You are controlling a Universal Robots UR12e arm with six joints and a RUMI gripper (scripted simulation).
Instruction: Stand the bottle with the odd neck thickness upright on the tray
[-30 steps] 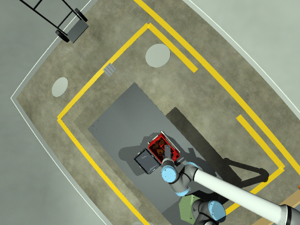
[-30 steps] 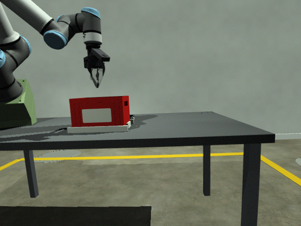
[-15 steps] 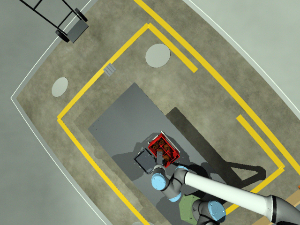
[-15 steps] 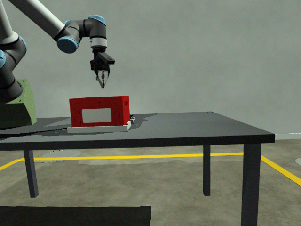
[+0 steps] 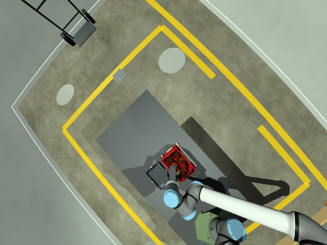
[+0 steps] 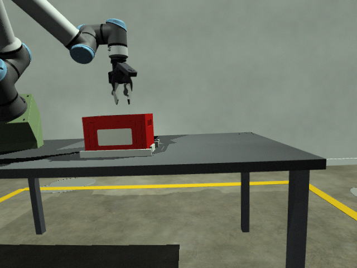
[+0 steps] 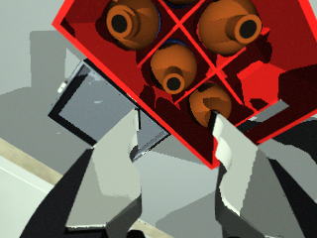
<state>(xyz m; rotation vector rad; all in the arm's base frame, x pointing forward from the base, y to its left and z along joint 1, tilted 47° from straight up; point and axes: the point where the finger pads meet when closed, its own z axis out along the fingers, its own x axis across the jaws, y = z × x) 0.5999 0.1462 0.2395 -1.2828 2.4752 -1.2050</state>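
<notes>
The red crate (image 5: 168, 153) (image 6: 144, 132) (image 7: 74, 35) stands on the table and holds brown bottles with open necks. In the wrist view a bottle (image 7: 228, 35) is at the upper right, one (image 7: 144, 25) at the upper left, one (image 7: 173, 64) in the middle and one (image 7: 210, 101) near the crate's corner; a fifth (image 7: 180, 2) is cut off at the top. No neck difference is clear to me. The dark-rimmed tray (image 5: 157, 175) (image 7: 99, 101) lies close beside the crate with no bottle on it. My gripper (image 6: 122, 102) (image 7: 174, 111) is open and empty above the crate; its right fingertip overlaps the corner bottle in view.
A low white bar (image 6: 115, 153) runs along the crate's base on the side away from the tray. The crate's walls and red dividers stand around the bottles. The green robot base (image 5: 204, 227) (image 6: 31, 124) is at the arm's end of the table.
</notes>
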